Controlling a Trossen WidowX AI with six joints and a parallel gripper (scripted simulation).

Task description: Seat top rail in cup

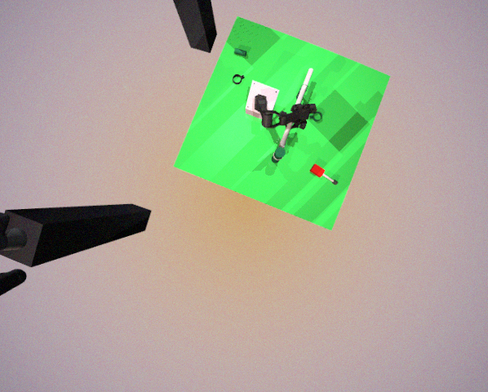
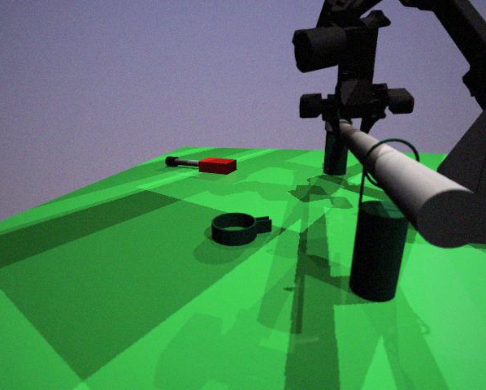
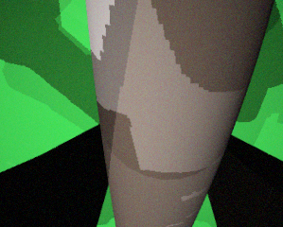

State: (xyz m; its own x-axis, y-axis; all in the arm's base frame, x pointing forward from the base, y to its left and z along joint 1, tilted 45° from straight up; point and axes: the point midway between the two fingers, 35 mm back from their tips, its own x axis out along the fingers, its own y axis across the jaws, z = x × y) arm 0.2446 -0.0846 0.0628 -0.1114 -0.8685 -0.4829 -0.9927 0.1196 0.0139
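The pale rail (image 1: 305,86) (image 2: 419,180) (image 3: 169,123) runs above the mat. In the exterior view it passes through the thin loop (image 2: 394,139) above the small dark green post (image 2: 377,256). My gripper (image 1: 295,116) (image 2: 351,127) (image 3: 158,132) is shut on the rail, with a finger on each side in the wrist view. The rail's far end reaches the top of the big green post (image 1: 279,153) (image 2: 336,157) in the top view. The rail-end cup and brace band are mostly hidden or too small to tell, so the seating depth cannot be told.
A green ring clamp (image 2: 218,234) lies beside the rail. A red block (image 1: 317,170) (image 2: 217,166) with a pale rod lies near the big post. A black ring clamp (image 1: 232,79) and a small teal cylinder (image 1: 240,51) lie beyond the white base plate (image 1: 267,91).
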